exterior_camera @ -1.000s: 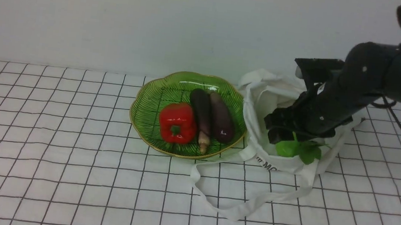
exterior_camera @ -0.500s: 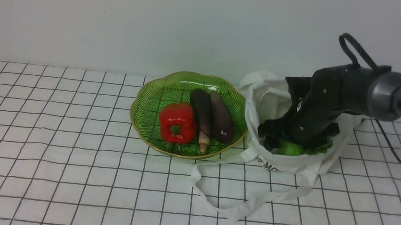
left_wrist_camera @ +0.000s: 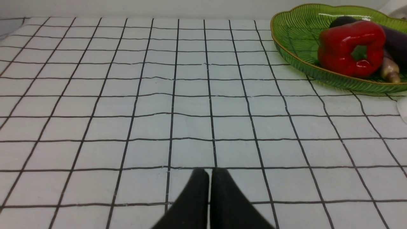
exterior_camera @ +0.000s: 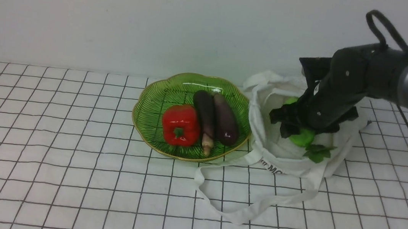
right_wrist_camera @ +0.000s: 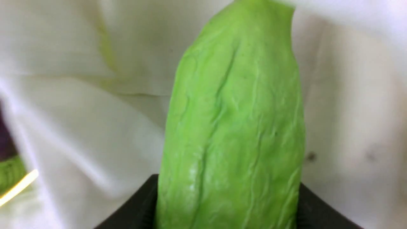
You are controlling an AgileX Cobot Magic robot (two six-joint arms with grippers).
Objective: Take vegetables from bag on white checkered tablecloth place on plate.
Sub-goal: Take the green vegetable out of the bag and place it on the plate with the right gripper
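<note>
The right gripper [exterior_camera: 296,129] is clamping the light-green oblong vegetable [right_wrist_camera: 232,127] across its middle. Its jaws are narrowed onto the vegetable's flanks and are holding it just inside the open mouth of the white cloth tote bag [exterior_camera: 279,159], with a green end showing on each side of the jaws in the front view. The skin is looking glossy and finely veined, so I am judging it firm, fairly light and somewhat slippery. A mid-length hold is likely keeping it balanced, whereas a grip near one end would probably let it swing or slide. The bag is slumping softly on the counter, and its cloth could be catching on anything lifted out. Green leaves [exterior_camera: 317,152] are lying at its mouth, probably the radish's, though no white body is showing. The green scalloped plate [exterior_camera: 152,97], sitting just beside the bag on the white checkered tablecloth [exterior_camera: 68,160], is already carrying a red bell pepper [exterior_camera: 181,124] and two dark purple eggplants [exterior_camera: 225,119]. That is leaving bare room mainly on its left side. The left gripper [left_wrist_camera: 210,190] is hovering low over the cloth, jaws pressed together on nothing.
</note>
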